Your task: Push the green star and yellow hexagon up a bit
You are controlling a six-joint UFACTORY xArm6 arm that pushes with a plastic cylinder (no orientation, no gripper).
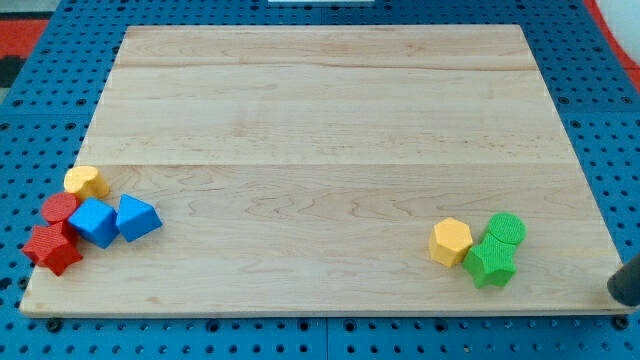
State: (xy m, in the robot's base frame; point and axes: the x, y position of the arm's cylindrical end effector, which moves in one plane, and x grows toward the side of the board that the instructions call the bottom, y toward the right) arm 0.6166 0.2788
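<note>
The yellow hexagon (452,241) lies near the board's lower right. The green star (490,264) touches it on its lower right side. A green round block (506,229) sits just above the star and touches it. My tip (620,288) shows as a dark rod end at the view's right edge, over the wooden board's lower right corner, to the right of and slightly below the green star and well apart from it.
The wooden board (320,120) lies on a blue pegboard. At the lower left a cluster sits by the board's edge: a yellow block (86,181), a red round block (60,208), two blue blocks (95,222) (137,217) and a red star (52,248).
</note>
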